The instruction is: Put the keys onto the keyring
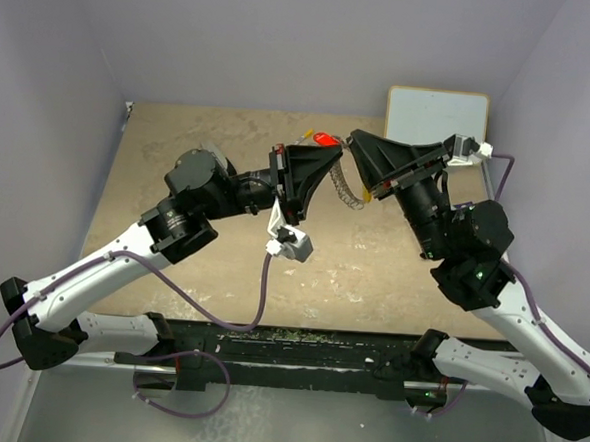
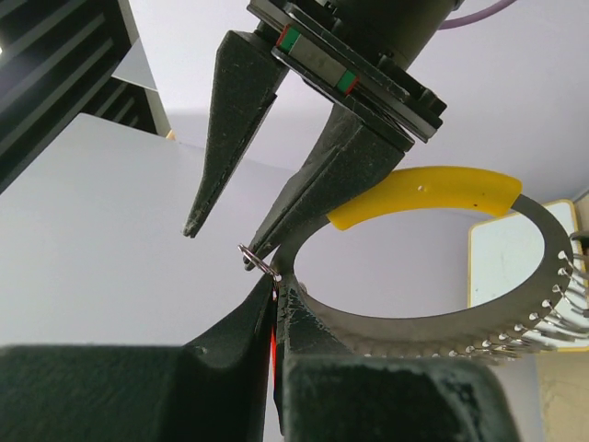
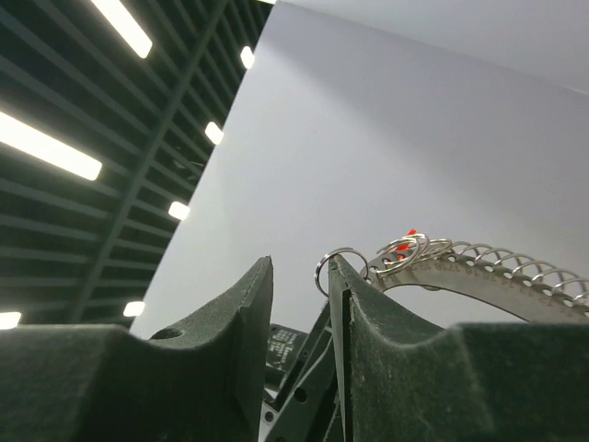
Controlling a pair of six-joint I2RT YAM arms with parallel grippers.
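Above the tabletop (image 1: 371, 286), two grippers meet tip to tip in the air. The left gripper (image 2: 276, 287) is pressed together on the one keyring (image 2: 414, 324), a grey band with one yellow arc (image 2: 423, 189). The right gripper (image 2: 221, 244) has its fingers apart, one tip touching a small split ring (image 2: 260, 261). Small rings (image 3: 400, 247) sit along the band with one red tag (image 3: 409, 234); their number is unclear. One white board (image 1: 437, 114) leans in the far right corner

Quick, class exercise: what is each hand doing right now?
Left hand: closed, apparently pinching the keyring.
Right hand: open, holding nothing.
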